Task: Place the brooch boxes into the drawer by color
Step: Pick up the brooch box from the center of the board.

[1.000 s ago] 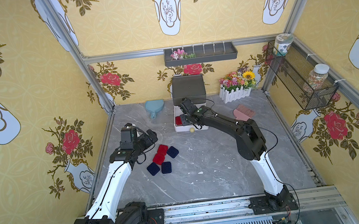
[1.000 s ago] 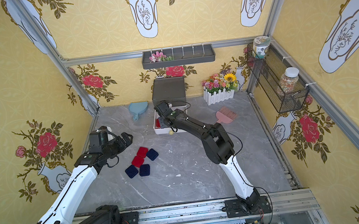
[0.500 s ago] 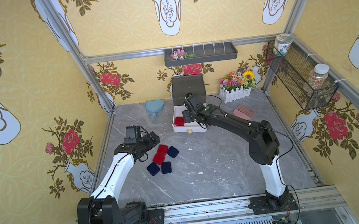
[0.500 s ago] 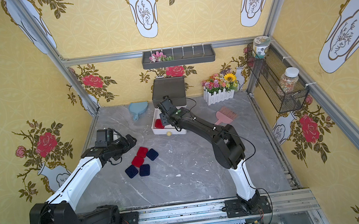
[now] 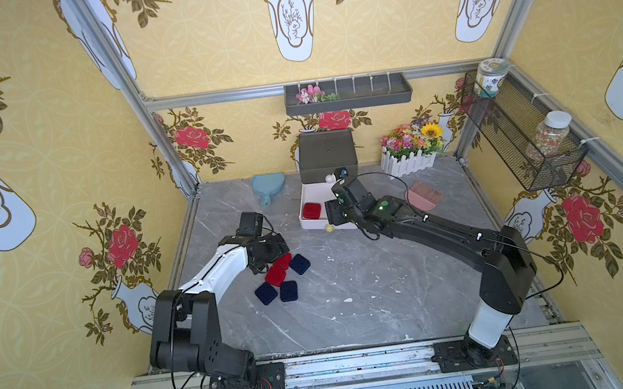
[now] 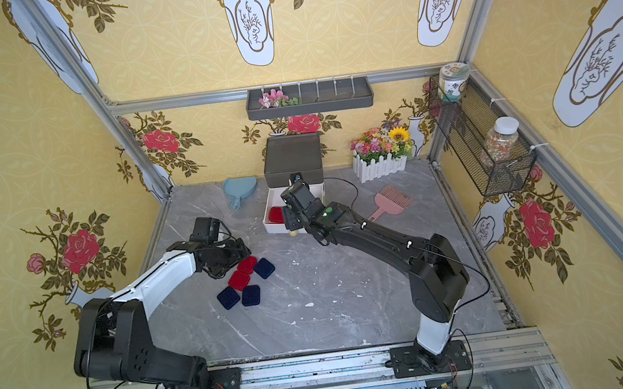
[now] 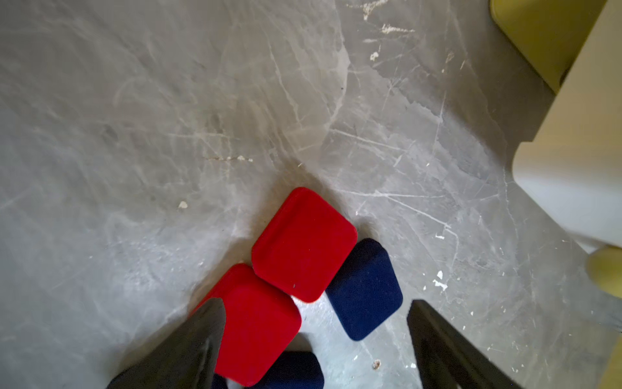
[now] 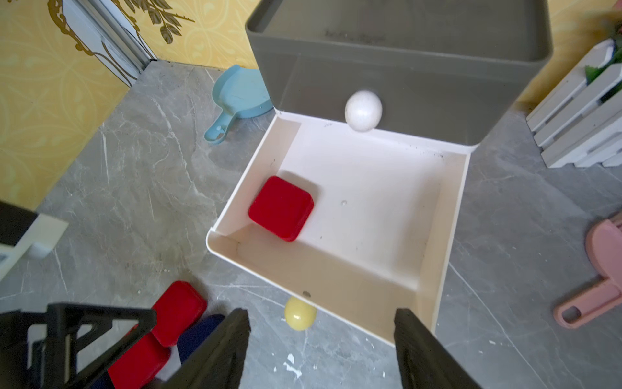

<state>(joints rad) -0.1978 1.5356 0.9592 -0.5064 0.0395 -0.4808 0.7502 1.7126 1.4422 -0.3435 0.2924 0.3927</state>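
While hovering the left gripper (image 7: pixel 315 304), open and empty, over red velvet brooch boxes (image 7: pixel 304 244) near grey marble surface's (image 7: pixel 168 118) left edge, straddle one, dodge navy ones (image 7: pixel 365 289). Right gripper (image 8: pixel 321 315): open, empty, above white plastic drawer (image 8: pixel 370 202).

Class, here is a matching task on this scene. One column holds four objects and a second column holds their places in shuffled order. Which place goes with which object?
Objects
1. pink comb
2. light blue scoop
3. lone red brooch box
4. clear jar of coloured bits

Places
A. inside the pulled-out white drawer
B. in the wire basket on the side wall
C. on the table, in front of the flower planter
D. on the table, beside the chest, on the left arm's side

Pairs: 1-C; 2-D; 3-A; 4-B
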